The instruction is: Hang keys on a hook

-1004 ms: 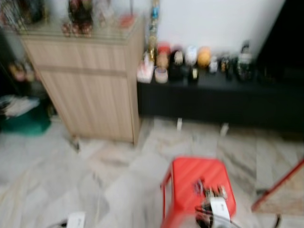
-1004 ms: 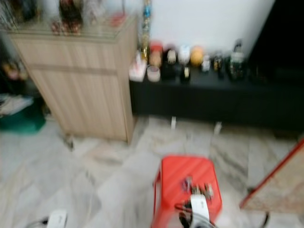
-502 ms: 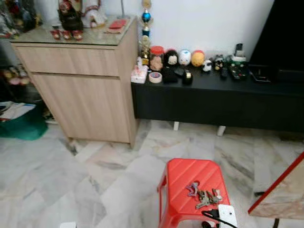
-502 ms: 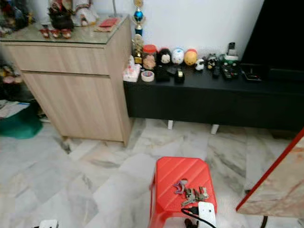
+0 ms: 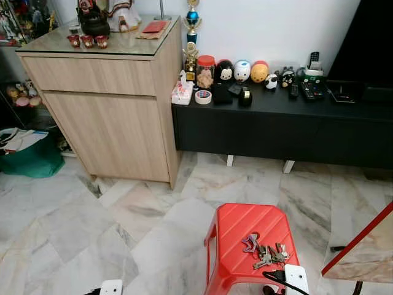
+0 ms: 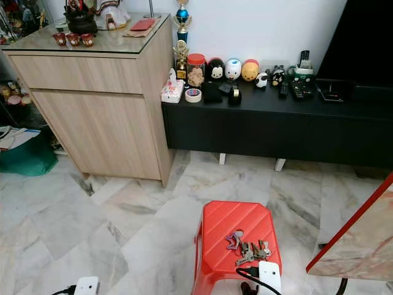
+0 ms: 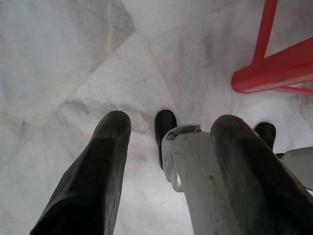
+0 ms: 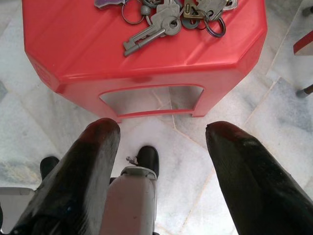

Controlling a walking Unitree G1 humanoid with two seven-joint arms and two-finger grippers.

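A bunch of keys [image 5: 264,251] is seen lying on the top of a red stool [image 5: 236,233], toward its near right part, on a marble floor [image 5: 80,227]. In the right wrist view the keys [image 8: 168,14] are spread flat on the stool [image 8: 73,44], with rings and a purple tag among them, untouched. The right tool [image 8: 161,147] is held low, just short of the stool's near edge and above the floor, its two black fingers [image 8: 85,161] set wide apart with nothing between them. The left tool [image 7: 168,147] is hung over the floor beside a leg of the stool [image 7: 274,68]; its fingers [image 7: 98,161] are likewise parted and empty, and the robot's feet are seen below them. Beyond the stool, a wooden cabinet [image 5: 110,117] is stood against the wall, with small figures and a red booklet on its glass top. Just beside it a low black tabletop [image 5: 276,123] is set, on which a trophy [image 5: 192,31], a jar, a roll of tape, round toy figures and remotes are lined up. A green bin [image 5: 34,157] is placed left of the cabinet, and a red-edged board [image 5: 362,249] is seen at the right.
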